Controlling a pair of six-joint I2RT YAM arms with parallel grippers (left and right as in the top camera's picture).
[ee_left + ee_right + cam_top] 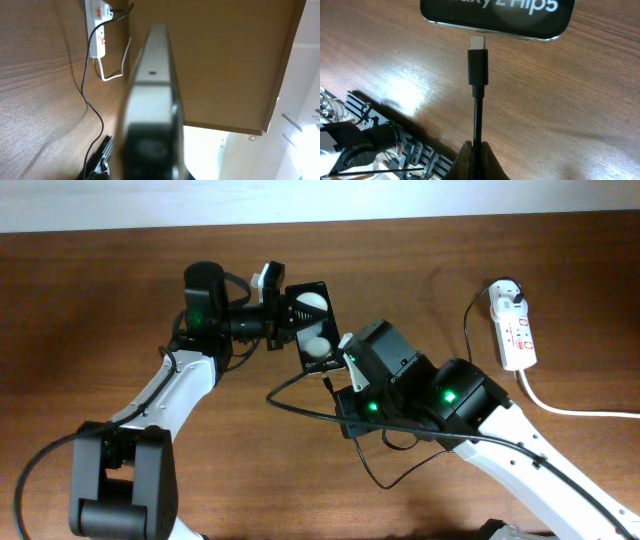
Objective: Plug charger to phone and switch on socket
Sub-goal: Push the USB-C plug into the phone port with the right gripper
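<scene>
My left gripper (288, 316) is shut on the phone (313, 330), a black slab with two white round spots, and holds it tilted above the table. The left wrist view shows the phone edge-on (153, 85). My right gripper (479, 152) is shut on the charger cable, with the black connector (478, 65) pointing at the phone's lower edge (495, 17). Its silver tip is right at that edge. In the overhead view the right gripper (336, 376) sits just below the phone. The charger's white adapter (509, 294) is plugged into the white socket (516, 332).
The socket's thick white cord (570, 408) runs off to the right. The thin black charger cable (470, 330) loops from the adapter across the table under my right arm. The socket and cable also show in the left wrist view (99, 31).
</scene>
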